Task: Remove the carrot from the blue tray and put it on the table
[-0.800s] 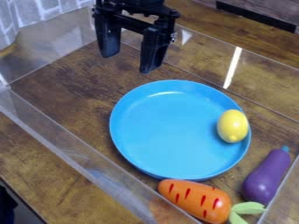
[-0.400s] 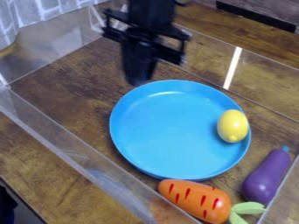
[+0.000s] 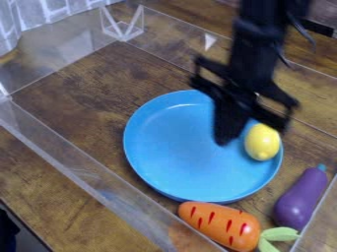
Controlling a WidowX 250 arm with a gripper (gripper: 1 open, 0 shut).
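Observation:
The orange striped carrot [image 3: 222,224] with its green leafy end lies on the table [image 3: 79,103] just outside the near rim of the blue tray [image 3: 178,148]. My gripper [image 3: 232,136] hangs over the right part of the tray, pointing down, its dark fingers pressed together with nothing between them. It is blurred by motion. The fingertips sit just left of a yellow lemon-like toy [image 3: 265,144] lying in the tray; whether they touch it cannot be told. The carrot is well below the gripper in the picture.
A purple eggplant toy [image 3: 303,197] lies on the table right of the carrot. Low clear acrylic walls [image 3: 73,167] border the tabletop along the near left and the back.
The gripper has travelled from the back of the table, left of centre, to over the tray's right side. Its fingers went from wide open to shut.

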